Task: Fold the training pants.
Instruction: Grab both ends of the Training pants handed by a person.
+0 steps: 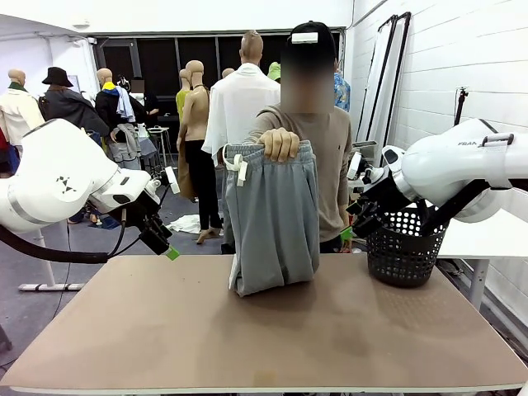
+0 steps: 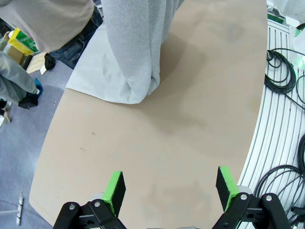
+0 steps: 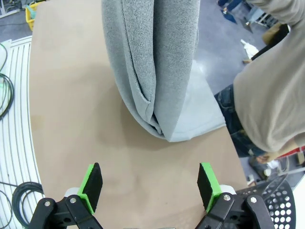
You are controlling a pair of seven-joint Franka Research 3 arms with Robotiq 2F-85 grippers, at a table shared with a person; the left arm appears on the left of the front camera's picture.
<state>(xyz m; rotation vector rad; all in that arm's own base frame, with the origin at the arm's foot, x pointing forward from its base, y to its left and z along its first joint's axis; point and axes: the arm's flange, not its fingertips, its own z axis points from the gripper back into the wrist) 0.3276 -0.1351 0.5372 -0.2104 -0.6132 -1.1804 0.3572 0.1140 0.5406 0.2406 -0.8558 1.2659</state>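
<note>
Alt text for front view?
A person's hand holds light grey jersey training pants up by the waistband, their lower end resting on the tan table. The left gripper and right gripper hover on either side. A black perforated basket stands at right.

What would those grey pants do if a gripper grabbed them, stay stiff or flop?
Probably floppy: the training pants hang limp from the person's hand and bunch where they meet the table. Likely light, since one hand holds them up.
</note>
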